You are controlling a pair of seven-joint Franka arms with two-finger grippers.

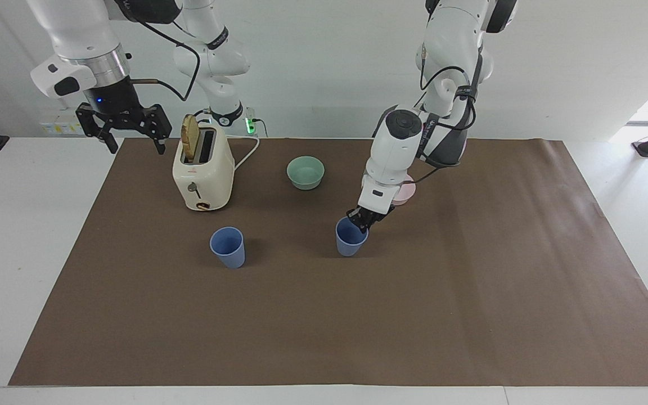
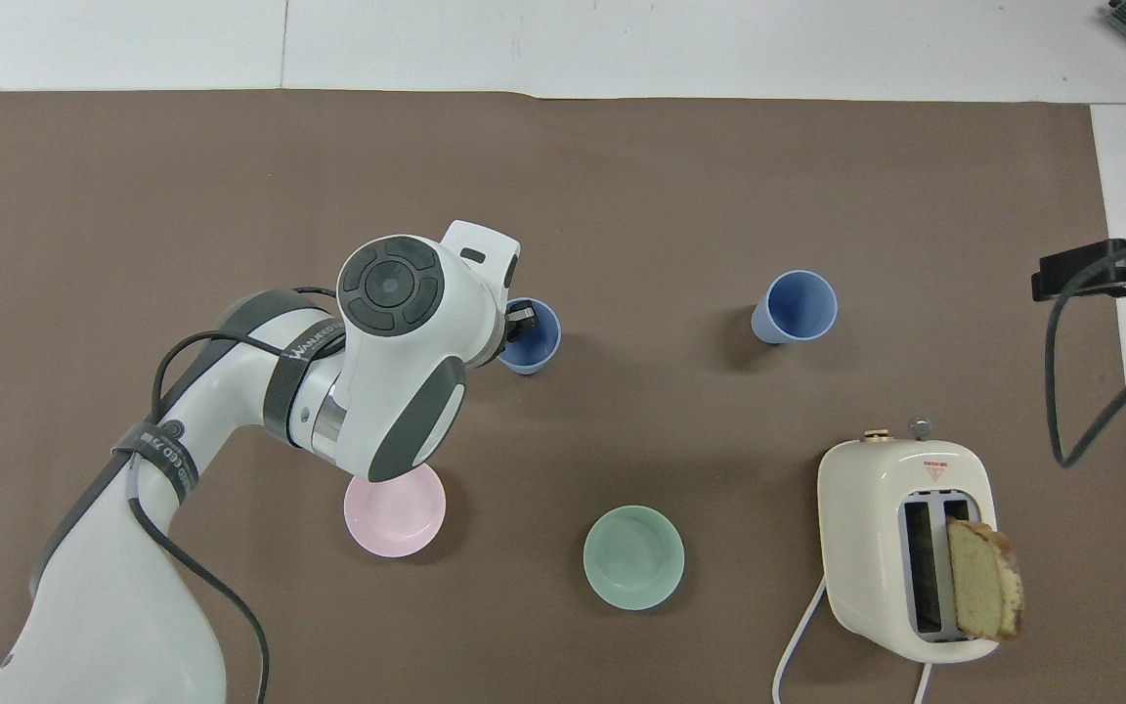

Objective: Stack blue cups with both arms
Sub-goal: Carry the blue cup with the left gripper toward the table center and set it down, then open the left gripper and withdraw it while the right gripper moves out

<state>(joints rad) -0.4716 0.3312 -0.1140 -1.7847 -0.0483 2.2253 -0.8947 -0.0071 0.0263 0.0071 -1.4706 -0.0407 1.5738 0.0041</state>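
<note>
Seen from the camera that faces the robots, a brown mat (image 1: 324, 315) covers a white table. One blue cup (image 1: 351, 238) stands upright near the middle of the mat. The left gripper (image 1: 362, 220) reaches down at a slant to its rim, fingertips pressed together on the rim's edge nearest the robots, one inside the cup and one outside. The second blue cup (image 1: 227, 247) stands upright and alone, well apart from the first, toward the right arm's end of the table. A cream toaster (image 1: 203, 172) with a slice of bread (image 1: 189, 139) sticking up from one slot sits nearer to the robots than that cup. A green bowl (image 1: 305, 171) sits beside the toaster, and a pink bowl (image 1: 407, 192) shows partly from under the left arm. The right gripper (image 1: 131, 136) waits in the air over the mat's edge beside the toaster, fingers spread wide, holding nothing.

From overhead, the left arm's white wrist hides most of the left gripper (image 2: 516, 324), whose black tip shows at the rim of the pinched blue cup (image 2: 534, 338). The free blue cup (image 2: 798, 307) stands farther from the robots than the toaster (image 2: 900, 548). The pink bowl (image 2: 397, 516) and green bowl (image 2: 633, 557) lie nearer to the robots than both cups. Only part of the right gripper (image 2: 1105, 271) shows at the frame's edge.
</note>
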